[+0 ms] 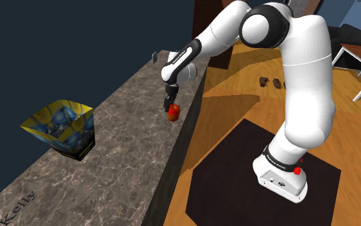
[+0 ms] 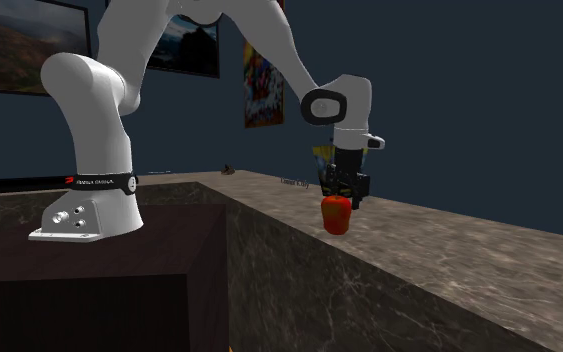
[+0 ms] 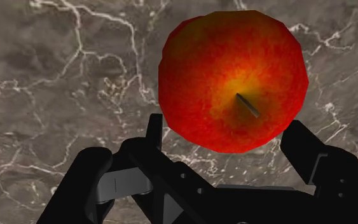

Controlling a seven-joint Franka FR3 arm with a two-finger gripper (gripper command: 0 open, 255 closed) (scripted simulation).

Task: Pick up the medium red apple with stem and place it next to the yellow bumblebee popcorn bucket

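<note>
A red apple point(image 1: 172, 113) with a yellow patch around its short dark stem sits at the fingertips of my black gripper point(image 1: 171, 104), which is open. In the wrist view the apple point(image 3: 233, 81) lies just ahead of the open fingers point(image 3: 304, 146) on the marbled counter. It rests on the counter point(image 1: 121, 128) near that counter's front edge. The yellow and blue popcorn bucket point(image 1: 61, 128) stands farther along the counter toward the shoulder view's left. In the second exterior view the apple point(image 2: 336, 215) stands on the counter under the gripper point(image 2: 340, 192).
The dark marbled counter point(image 2: 449, 250) runs along a dark blue wall. My stand point(image 1: 281, 176) rests on a tall dark block on the wooden floor, beside the counter's drop-off. Framed pictures point(image 2: 263, 90) hang on the far wall.
</note>
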